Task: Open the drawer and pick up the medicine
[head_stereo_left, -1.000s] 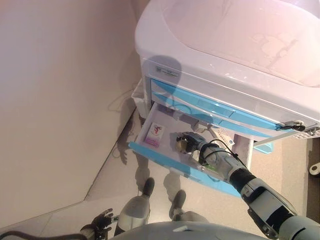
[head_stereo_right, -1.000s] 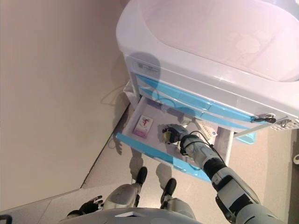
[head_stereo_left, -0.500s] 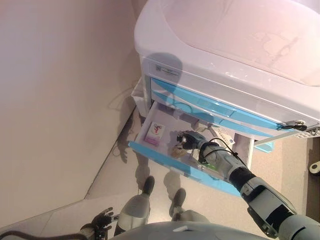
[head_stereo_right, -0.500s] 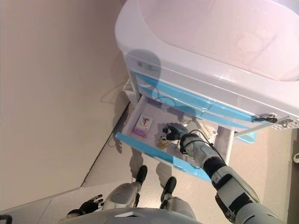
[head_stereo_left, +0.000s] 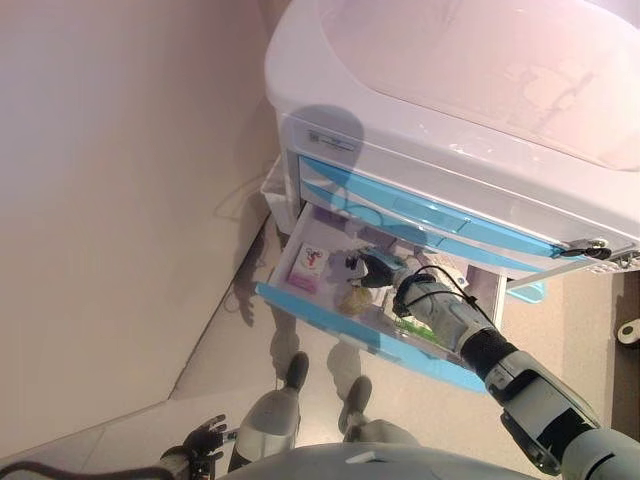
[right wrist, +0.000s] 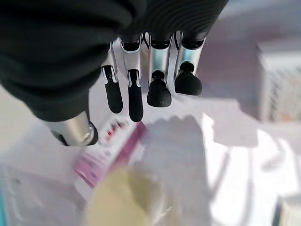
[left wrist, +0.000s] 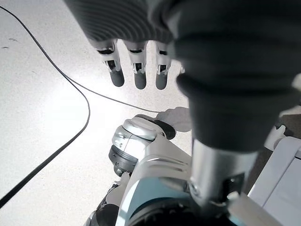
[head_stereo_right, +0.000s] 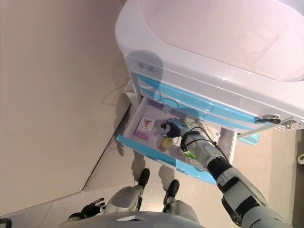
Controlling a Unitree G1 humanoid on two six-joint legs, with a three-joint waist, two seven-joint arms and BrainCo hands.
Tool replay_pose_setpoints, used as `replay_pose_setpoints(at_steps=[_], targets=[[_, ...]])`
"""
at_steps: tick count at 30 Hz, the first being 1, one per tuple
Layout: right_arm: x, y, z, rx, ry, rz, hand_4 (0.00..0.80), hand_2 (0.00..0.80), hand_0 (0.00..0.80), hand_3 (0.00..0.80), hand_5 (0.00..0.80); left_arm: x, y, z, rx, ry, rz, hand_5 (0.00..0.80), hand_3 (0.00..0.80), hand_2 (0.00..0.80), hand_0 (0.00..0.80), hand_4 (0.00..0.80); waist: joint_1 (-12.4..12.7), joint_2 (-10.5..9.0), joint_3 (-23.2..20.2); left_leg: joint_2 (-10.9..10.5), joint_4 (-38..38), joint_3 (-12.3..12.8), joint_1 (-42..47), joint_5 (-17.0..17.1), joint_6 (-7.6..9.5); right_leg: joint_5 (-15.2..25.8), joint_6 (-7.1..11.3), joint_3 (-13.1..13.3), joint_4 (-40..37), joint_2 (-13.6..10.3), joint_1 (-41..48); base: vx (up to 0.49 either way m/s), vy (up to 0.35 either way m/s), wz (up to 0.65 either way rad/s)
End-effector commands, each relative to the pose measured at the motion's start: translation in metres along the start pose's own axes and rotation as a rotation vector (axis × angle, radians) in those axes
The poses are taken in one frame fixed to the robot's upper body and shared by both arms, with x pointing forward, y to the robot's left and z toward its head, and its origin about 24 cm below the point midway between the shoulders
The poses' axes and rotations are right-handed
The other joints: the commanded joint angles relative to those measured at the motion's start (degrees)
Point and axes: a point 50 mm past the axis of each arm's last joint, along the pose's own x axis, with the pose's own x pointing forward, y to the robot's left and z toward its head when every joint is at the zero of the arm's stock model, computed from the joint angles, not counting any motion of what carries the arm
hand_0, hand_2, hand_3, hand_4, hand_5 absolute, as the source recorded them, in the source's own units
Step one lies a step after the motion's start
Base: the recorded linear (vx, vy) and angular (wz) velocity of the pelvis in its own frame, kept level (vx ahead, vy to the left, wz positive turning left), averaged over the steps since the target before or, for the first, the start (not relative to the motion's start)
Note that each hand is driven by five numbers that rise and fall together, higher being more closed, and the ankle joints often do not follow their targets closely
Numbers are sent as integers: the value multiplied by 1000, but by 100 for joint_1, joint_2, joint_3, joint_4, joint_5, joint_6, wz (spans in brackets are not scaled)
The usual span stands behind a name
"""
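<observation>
Pink-printed cardboard box (head_stereo_right: 144, 128) just past my right hand (head_stereo_right: 172, 127), whose fingers (right wrist: 135, 96) hang apart and empty; looks light, stiff, crushable, so I'd pinch its long edges.

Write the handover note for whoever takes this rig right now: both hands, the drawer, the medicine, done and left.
Right hand: nearly closed, holding nothing, reaching inside the open blue-fronted white drawer of the white cabinet.
Left hand: open, idle, hanging low over the floor.
In the drawer: a small pink-and-white medicine box at the robot's left end, a yellowish round object just beside the right hand's fingers, and other packets further right.
Done: drawer pulled open.
Left: close the right hand on the medicine and lift it out.
</observation>
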Motion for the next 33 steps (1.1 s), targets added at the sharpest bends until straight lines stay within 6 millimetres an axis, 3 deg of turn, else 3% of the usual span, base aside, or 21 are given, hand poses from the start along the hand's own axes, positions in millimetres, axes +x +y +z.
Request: replay_pose_setpoints(at_steps=[1, 11, 12, 13, 14, 17, 33], targets=[[2, -19, 21, -38, -132, -51, 800, 800, 800, 800, 800, 4, -10, -1, 7, 29, 2, 0, 0, 0, 0, 0, -41, -89, -236, -27, -38, -58, -34, -334, -56, -314, 179, 137, 666, -55, -19, 23, -3, -12], [1, -26, 24, -30, -149, -52, 800, 800, 800, 800, 800, 3, -8, 0, 5, 26, 5, 0, 0, 0, 0, 0, -83, -81, -280, -21, -33, -18, 11, -363, -44, -315, 173, 216, 645, -38, 9, 0, 0, -2], [1, -26, 24, -31, -149, -50, 571, 571, 571, 571, 571, 3, -8, 0, 5, 27, 5, 0, 0, 0, 0, 0, -82, -81, -281, -20, -32, -17, 10, -361, -47, -316, 172, 216, 647, -40, 8, 0, 0, 0], [1, -26, 24, -30, -146, -46, 254, 254, 254, 254, 254, 3, -8, 0, 6, 28, 4, 0, 0, 0, 0, 0, -83, -78, -282, -20, -34, -15, 12, -361, -48, -316, 174, 214, 647, -42, 9, 0, 0, 0], [1, -25, 23, -27, -144, -41, 0, 0, 0, 0, 0, 3, -8, -1, 6, 30, 3, 0, 0, 0, 0, 0, -81, -72, -287, -21, -39, -18, 22, -363, -47, -318, 173, 214, 646, -43, 15, 0, 0, 0], [0, -20, 23, -27, -141, -17, 0, 0, 0, 0, 0, 3, -9, -1, 9, 33, 1, 0, 0, 0, 0, 0, -74, -64, -297, -27, -38, -26, 22, -362, -46, -323, 174, 203, 649, -46, 18, 0, 0, 0], [3, 8, 18, -404, -219, 177, 0, 0, 0, 0, 0, 4, -2, 7, 47, 30, 9, 0, 0, 0, 0, 0, 96, -45, -271, -57, -46, -95, -53, -336, -35, -339, 176, 90, 624, -77, 10, 0, -1, 0]])
